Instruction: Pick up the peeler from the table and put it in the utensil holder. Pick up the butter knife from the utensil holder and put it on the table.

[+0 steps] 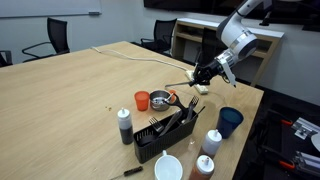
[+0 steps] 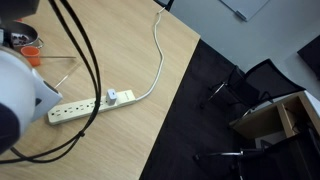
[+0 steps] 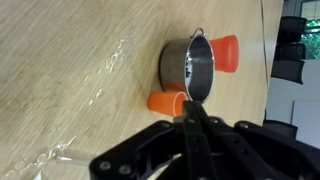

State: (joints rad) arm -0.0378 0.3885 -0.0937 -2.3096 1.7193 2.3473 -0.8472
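Note:
The black utensil holder [image 1: 158, 138] stands on the light-wood table [image 1: 80, 90] with several utensils sticking out of it. I cannot tell the peeler apart among them. My gripper [image 1: 203, 76] hovers above the table beyond the holder, near the far edge. In the wrist view its fingers [image 3: 190, 118] are pressed together on a thin silvery utensil that looks like the butter knife [image 1: 178, 82]. The utensil juts out sideways from the gripper. Below the gripper are a small steel pot with a metal handle [image 3: 192, 62] and two orange cups [image 3: 167, 102].
A dark blue cup [image 1: 230, 121], a white cup [image 1: 168, 167] and three bottles [image 1: 125, 125] [image 1: 212, 142] [image 1: 204, 167] ring the holder. A small dark item [image 1: 132, 171] lies at the front edge. A power strip [image 2: 85, 103] with a white cable lies on the table. Chairs stand around it.

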